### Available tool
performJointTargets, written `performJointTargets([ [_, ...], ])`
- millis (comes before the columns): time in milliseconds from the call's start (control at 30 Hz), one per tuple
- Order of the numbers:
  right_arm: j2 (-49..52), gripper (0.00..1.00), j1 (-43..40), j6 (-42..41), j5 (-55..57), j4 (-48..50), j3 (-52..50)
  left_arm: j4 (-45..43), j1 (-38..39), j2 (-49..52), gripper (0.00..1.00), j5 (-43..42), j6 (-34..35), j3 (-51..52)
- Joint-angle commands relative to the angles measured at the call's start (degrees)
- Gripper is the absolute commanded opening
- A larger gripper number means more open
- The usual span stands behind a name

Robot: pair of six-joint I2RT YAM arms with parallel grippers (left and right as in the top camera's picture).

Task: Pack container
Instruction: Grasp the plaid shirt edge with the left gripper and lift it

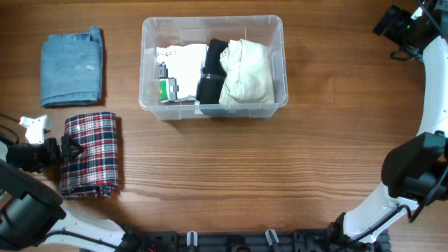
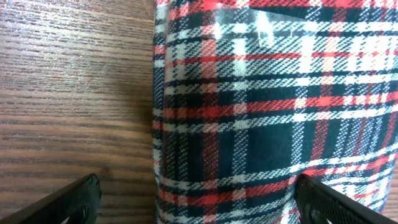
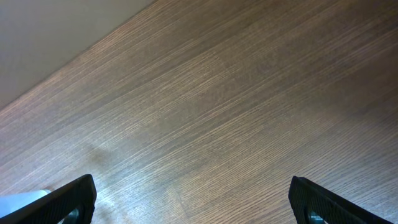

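Left gripper point(image 2: 196, 198) jaws apart, astride plaid cloth point(image 1: 91, 157) left edge — contact unclear; container point(image 1: 210, 19) lies forward-right; right gripper point(image 3: 193, 199) far, also apart

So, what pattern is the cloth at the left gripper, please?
Plaid cloth: red, white, navy; left wrist view.

I see the container point(image 1: 269, 28) at the far middle of the table point(image 1: 280, 182) — in it, left to right, a folded garment point(image 1: 183, 66), a rolled garment point(image 1: 212, 73) and a bundle point(image 1: 246, 70). Well to its left lie the jeans point(image 1: 71, 66); just before them, nearer me, the checked cloth point(image 1: 94, 157), my left gripper point(image 1: 72, 148) at its left edge
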State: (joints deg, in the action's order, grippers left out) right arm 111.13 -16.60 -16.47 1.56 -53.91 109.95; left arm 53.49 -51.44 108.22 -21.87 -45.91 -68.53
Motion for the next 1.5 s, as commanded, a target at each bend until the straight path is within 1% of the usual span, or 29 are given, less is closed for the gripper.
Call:
performJointTargets([
  [0, -0.7, 1.00, 0.1, -0.1, 0.5, 0.1, -0.3, -0.2, 0.3, 1.7, 1.00, -3.3, -1.7, 0.0],
  [433, -0.7, 1.00, 0.1, -0.1, 0.6, 0.1, -0.3, 1.8, 0.3, 4.2, 1.00, -10.2, -1.7, 0.0],
  [700, -0.7, 1.00, 0.1, -0.1, 0.5, 0.1, -0.3, 4.0, 0.3, 4.2, 1.00, -10.7, -1.5, 0.0],
  [833, -0.7, 1.00, 0.1, -0.1, 0.5, 0.1, -0.3, 4.0, 0.3, 4.2, 1.00, -10.7, 3.2, 0.0],
  [900, -0.7, 1.00, 0.1, -0.1, 0.6, 0.1, -0.3, 3.9, 0.3, 4.2, 1.00, -10.7, 8.8, 0.0],
  [933, -0.7, 1.00, 0.1, -0.1, 0.5, 0.1, -0.3, 3.7, 0.3, 4.2, 1.00, -10.8, 10.5, 0.0],
  [1033, -0.7, 1.00, 0.1, -0.1, 0.5, 0.1, -0.3, 3.8, 0.3, 4.2, 1.00, -12.9, 11.9, 0.0],
  [1167, -0.7, 1.00, 0.1, -0.1, 0.6, 0.1, -0.3, 3.8, 0.3, 4.2, 1.00, -13.7, 11.9, 0.0],
  [1200, -0.7, 1.00, 0.1, -0.1, 0.6, 0.1, -0.3, 3.8, 0.3, 4.2, 0.98, -13.7, 11.9, 0.0],
  [1233, -0.7, 1.00, 0.1, 0.0, 0.6, 0.1, -0.3, 3.8, 0.3, 4.2, 0.95, -13.7, 11.9, 0.0],
  [1267, -0.7, 1.00, 0.1, -0.1, 0.6, 0.1, -0.3, 3.8, 0.3, 4.2, 0.88, -13.7, 11.9, 0.0],
  [1300, -0.7, 1.00, 0.1, -0.1, 0.5, 0.1, -0.3, 3.7, 0.3, 4.2, 0.85, -13.7, 11.9, 0.0],
  [1333, -0.7, 1.00, 0.1, -0.1, 0.6, 0.1, -0.3, 3.6, 0.3, 4.2, 0.79, -13.7, 11.9, 0.0],
  [1367, -0.7, 1.00, 0.1, -0.1, 0.5, 0.1, -0.3, 3.5, 0.3, 4.2, 0.69, -13.7, 11.9, 0.0],
  [1467, -0.7, 1.00, 0.1, -0.1, 0.6, 0.1, -0.3, 3.6, 0.3, 4.2, 0.54, -13.7, 11.9, 0.0],
])
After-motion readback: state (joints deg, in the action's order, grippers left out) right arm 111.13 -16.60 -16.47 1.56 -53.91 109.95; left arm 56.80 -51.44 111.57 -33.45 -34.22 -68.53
